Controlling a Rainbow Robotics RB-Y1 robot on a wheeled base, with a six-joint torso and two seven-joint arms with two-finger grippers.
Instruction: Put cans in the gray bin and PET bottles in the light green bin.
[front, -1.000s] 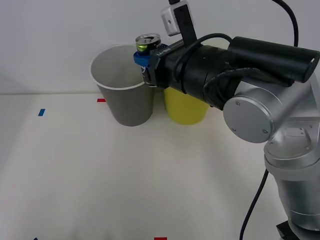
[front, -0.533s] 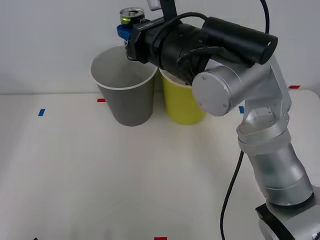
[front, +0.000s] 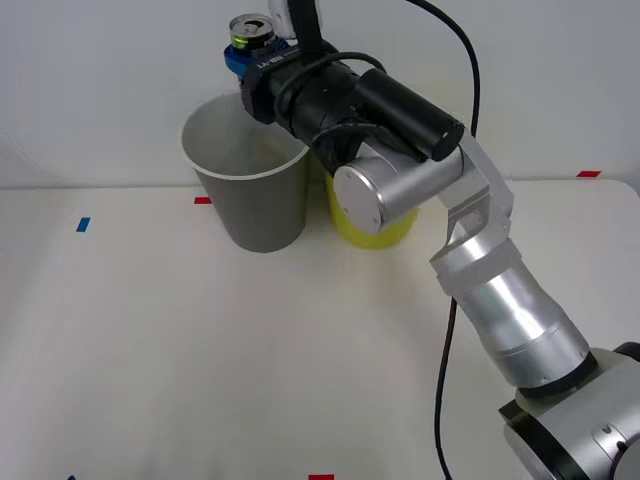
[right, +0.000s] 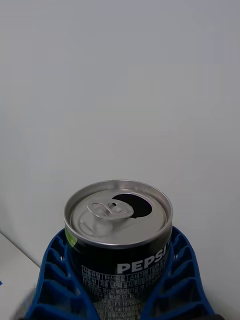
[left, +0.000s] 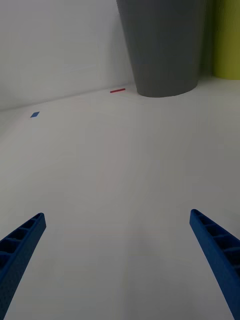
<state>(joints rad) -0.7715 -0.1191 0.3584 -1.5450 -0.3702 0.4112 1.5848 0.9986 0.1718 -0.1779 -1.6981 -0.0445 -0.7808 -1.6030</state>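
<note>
The right gripper (front: 247, 52) clamps the can (front: 251, 29) upright, held in the air above the gray bin's (front: 255, 205) far rim, open mouth below it. The green bin (front: 372, 228) stands just beside, behind the arm. The left gripper (left: 120, 260) hangs spread over bare table (left: 120, 165), short of the bins.

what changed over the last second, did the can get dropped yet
Not yet. The right gripper, shut on the can, swung toward the robot's left, from beside the gray bin's rim to above its opening. The gray bin, the light green bin and the open left gripper stayed put.
</note>
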